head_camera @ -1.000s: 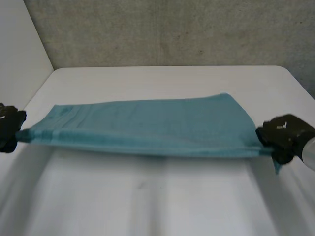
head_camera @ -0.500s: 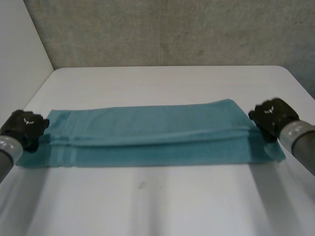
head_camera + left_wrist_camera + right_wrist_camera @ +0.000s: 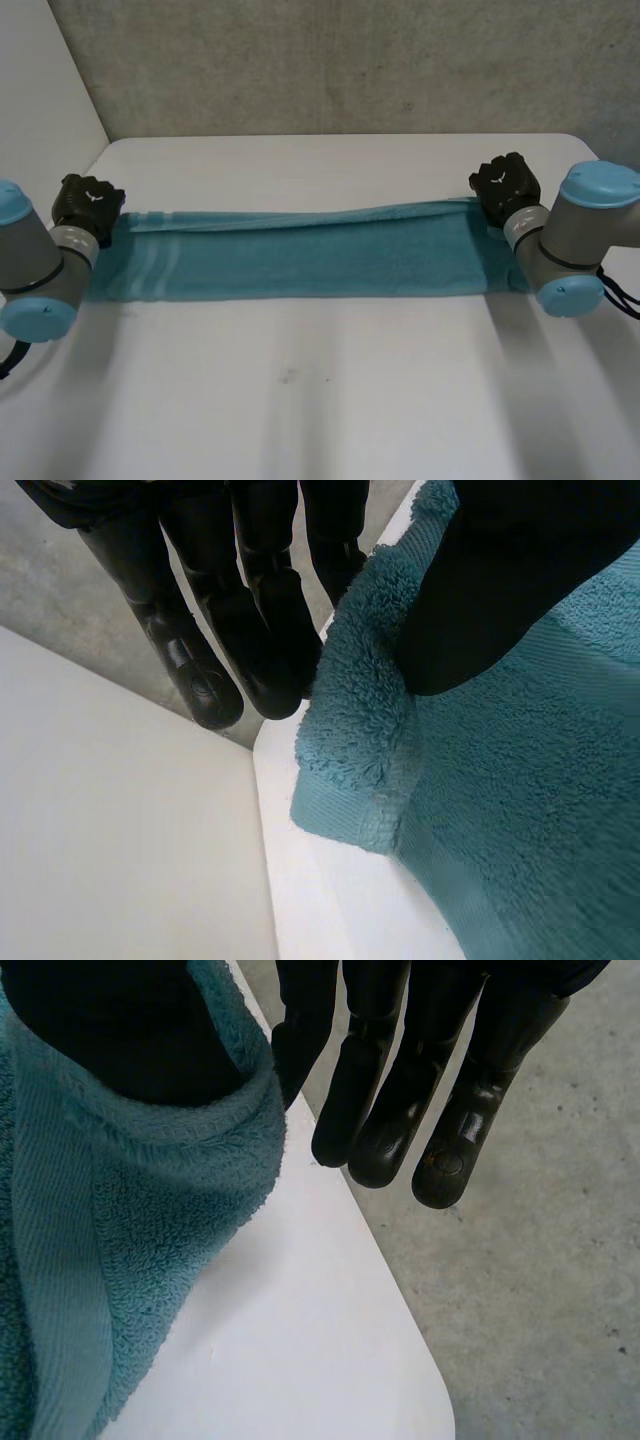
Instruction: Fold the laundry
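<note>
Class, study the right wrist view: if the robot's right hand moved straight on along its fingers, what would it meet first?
Probably the grey concrete wall: the right hand, pinching the towel, points past the table corner. Depth is unclear.

Teal towel (image 3: 320, 262) with paler stripe bands; white table (image 3: 320, 400)

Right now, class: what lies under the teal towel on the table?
The white table shows all around the teal towel, which lies folded on it. The left hand and right hand pinch its two ends. Whatever lies directly beneath is covered.
</note>
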Available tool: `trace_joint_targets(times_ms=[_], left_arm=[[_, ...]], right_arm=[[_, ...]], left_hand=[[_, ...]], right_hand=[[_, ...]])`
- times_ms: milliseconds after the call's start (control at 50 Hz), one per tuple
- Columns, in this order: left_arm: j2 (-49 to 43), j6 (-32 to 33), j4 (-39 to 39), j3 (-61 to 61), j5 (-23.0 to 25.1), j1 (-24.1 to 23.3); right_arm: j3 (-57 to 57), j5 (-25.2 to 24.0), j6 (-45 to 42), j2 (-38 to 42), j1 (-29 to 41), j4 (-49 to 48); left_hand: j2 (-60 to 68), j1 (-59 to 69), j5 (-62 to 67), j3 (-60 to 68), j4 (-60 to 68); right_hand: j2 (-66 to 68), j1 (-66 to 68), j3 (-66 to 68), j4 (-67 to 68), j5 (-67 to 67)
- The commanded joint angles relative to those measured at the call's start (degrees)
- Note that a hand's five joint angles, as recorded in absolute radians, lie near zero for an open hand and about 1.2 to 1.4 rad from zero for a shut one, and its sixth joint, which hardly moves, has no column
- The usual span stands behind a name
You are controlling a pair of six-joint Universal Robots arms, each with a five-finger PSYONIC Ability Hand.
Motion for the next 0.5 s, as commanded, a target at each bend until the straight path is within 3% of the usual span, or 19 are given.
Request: trace_joint_targets(times_ms=[20, 420, 440, 460, 480, 500], left_arm=[[-3.81, 0.08, -0.01, 3.71, 0.19, -0.28], [-9.26, 0.16, 7.64, 6.61, 1.06, -0.54], [-9.35, 0.16, 8.16, 6.52, 1.59, -0.80], [-9.35, 0.16, 8.17, 6.52, 1.59, -0.81], [-9.35, 0.16, 8.86, 6.43, 2.29, -1.07], [-9.17, 0.16, 9.31, 6.26, 2.65, -1.42]], right_arm=[[-3.13, 0.73, -0.08, 2.84, 0.08, -0.07], [-9.99, 0.46, 0.00, 8.99, 0.08, -0.16], [-10.34, 0.64, 0.09, 9.17, 0.08, -0.16], [-10.34, 0.64, 0.09, 9.17, 0.08, -0.16], [-10.43, 0.81, 0.18, 9.08, 0.08, -0.33], [-10.43, 0.82, 0.26, 8.91, -0.01, -0.42]], left_hand=[[11.33, 16.09, 15.26, 11.65, 11.50], [11.33, 16.09, 15.26, 11.65, 11.50], [11.33, 16.09, 15.26, 11.65, 11.50], [11.33, 16.09, 15.26, 11.65, 11.50], [-5.80, -1.04, -1.87, -5.48, -5.63], [-31.45, -26.69, -27.52, -31.13, -31.28]], right_hand=[[12.32, 23.73, 11.96, 11.69, 13.66], [12.32, 23.73, 11.96, 11.69, 13.66], [-3.44, 7.97, -3.80, -4.07, -2.10], [-3.60, 7.81, -3.96, -4.23, -2.26], [-29.08, -17.67, -29.44, -29.71, -27.74], [-42.99, -31.58, -43.35, -43.62, -41.65]])
